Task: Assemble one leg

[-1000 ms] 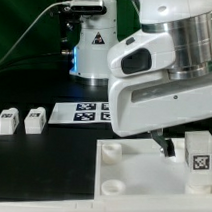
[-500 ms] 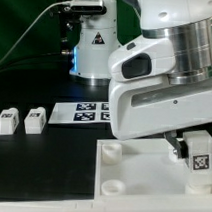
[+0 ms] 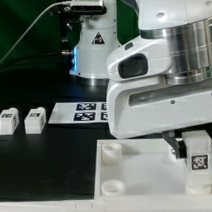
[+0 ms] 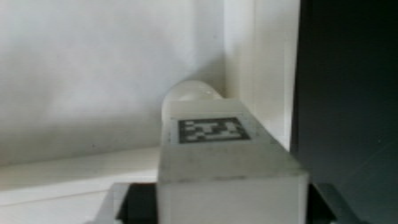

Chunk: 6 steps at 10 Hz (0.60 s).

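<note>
My gripper (image 3: 190, 153) is shut on a leg (image 3: 200, 158), a small white post with a black-and-white tag, held upright over the exterior view's right end of the large white board (image 3: 141, 176). In the wrist view the leg (image 4: 217, 150) fills the space between my dark fingers (image 4: 143, 202), with the board's white surface (image 4: 89, 90) behind it. A round socket (image 3: 111, 151) shows at the board's far-left corner, and another (image 3: 110, 186) lies below it. The leg's lower end shows in the exterior view.
Two more white legs (image 3: 6, 122) (image 3: 34, 119) lie on the black table at the exterior view's left. The marker board (image 3: 86, 113) lies behind the arm. The robot base (image 3: 94, 43) stands at the back.
The gripper has shifted a little lower, then held still.
</note>
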Each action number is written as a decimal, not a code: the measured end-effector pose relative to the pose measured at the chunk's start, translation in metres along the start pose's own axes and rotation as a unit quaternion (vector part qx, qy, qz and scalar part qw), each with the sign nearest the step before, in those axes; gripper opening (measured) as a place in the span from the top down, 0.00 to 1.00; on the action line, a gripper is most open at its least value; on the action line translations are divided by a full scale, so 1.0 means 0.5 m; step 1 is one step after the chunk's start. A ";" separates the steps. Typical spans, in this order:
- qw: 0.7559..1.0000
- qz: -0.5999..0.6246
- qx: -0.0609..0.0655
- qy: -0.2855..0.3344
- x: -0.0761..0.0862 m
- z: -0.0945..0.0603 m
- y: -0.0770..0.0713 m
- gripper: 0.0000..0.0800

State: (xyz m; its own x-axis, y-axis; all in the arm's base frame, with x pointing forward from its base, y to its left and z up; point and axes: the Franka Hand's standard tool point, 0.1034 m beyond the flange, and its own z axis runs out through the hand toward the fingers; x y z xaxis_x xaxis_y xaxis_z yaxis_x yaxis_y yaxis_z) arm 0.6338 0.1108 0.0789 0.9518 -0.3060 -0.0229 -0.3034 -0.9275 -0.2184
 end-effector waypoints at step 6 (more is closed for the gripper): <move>0.875 0.484 0.023 -0.009 -0.010 0.013 -0.013 0.62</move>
State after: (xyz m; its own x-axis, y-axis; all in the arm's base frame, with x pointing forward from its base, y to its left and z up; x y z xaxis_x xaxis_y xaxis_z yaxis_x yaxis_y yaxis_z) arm 0.6313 0.1199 0.0744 0.2504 -0.9396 -0.2333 -0.9658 -0.2257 -0.1278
